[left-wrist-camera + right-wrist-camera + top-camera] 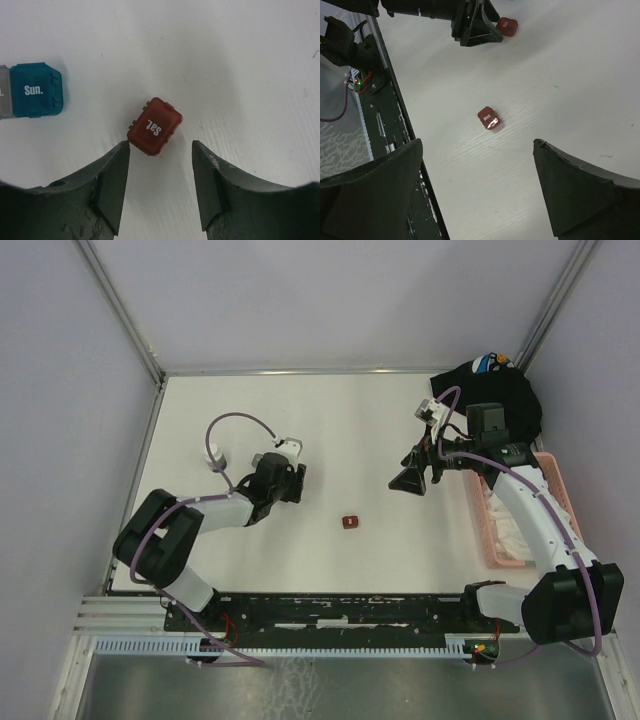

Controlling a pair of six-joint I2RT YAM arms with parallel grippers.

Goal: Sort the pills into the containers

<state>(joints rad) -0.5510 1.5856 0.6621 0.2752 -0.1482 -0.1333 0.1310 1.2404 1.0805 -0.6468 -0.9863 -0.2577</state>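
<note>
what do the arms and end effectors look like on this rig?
The left arm and right arm have white links and bulky black joints, with a purple cable looping along each and a white camera mount at the wrist. The left end effector and right end effector each have two broad, dark, wedge-shaped fingers. The left's are scuffed.

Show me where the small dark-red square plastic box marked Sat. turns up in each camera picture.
Top external: not visible, probably hidden beneath the left gripper.
Left wrist: the dark-red Sat. box lies mid-picture, just ahead of the open jaws.
Right wrist: at the top edge, right of that gripper.
Shared landmark: the left gripper, in all three views.
</note>
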